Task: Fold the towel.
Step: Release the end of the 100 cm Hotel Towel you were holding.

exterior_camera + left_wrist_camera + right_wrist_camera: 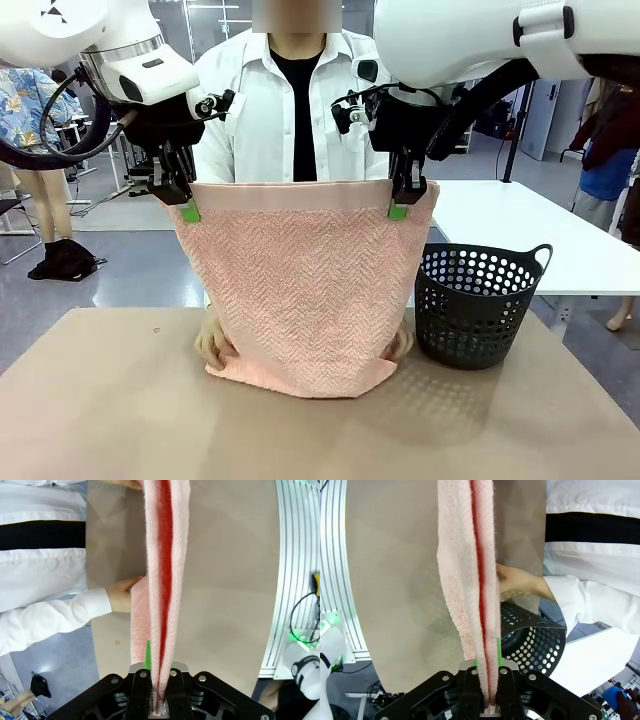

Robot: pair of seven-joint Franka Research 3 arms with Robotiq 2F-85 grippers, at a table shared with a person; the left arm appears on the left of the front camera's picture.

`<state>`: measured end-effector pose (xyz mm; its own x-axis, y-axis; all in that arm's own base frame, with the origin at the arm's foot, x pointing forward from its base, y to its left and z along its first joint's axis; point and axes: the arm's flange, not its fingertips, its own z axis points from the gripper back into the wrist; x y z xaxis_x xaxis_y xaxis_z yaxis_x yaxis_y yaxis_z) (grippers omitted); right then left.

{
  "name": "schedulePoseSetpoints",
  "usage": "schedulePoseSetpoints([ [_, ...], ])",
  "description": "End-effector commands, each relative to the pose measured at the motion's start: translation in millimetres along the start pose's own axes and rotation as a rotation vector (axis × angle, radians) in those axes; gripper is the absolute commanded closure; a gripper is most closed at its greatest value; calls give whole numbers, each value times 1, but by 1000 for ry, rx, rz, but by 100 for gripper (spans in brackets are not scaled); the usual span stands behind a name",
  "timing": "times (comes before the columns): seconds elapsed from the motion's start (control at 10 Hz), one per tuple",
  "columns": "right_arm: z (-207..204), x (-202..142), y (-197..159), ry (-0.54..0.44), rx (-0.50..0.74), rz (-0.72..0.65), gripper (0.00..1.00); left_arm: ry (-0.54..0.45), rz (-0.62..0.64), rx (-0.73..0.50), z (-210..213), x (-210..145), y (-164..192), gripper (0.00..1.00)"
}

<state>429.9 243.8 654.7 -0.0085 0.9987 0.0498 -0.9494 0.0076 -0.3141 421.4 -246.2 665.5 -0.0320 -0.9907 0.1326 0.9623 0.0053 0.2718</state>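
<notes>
The salmon-pink towel (300, 290) hangs doubled over the table, its plain band along the top. My left gripper (187, 207) is shut on its top left corner and my right gripper (399, 208) is shut on its top right corner. The towel's lower fold rests on the table. The person's hands (211, 347) hold the bottom corners down on both sides. Seen from the left wrist, the towel (162, 595) runs up from between my left gripper (160, 700). From the right wrist, the towel (470, 590) rises from my right gripper (490, 700), a hand (517, 585) touching it.
A dark perforated basket (475, 305) stands on the tan table (120, 400) just right of the towel. The person stands at the far edge behind the towel. A white table (540, 235) lies farther back right.
</notes>
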Motion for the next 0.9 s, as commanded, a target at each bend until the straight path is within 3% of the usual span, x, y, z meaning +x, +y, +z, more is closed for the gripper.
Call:
schedulePoseSetpoints([
  [0.0, 3, -2, 1, 0, -4, -1, 100, 7, 10, 8, 2, 0, 0, 100],
  [0.8, 3, -2, 1, 0, -4, -1, 100, 7, 10, 8, 2, 0, 0, 100],
])
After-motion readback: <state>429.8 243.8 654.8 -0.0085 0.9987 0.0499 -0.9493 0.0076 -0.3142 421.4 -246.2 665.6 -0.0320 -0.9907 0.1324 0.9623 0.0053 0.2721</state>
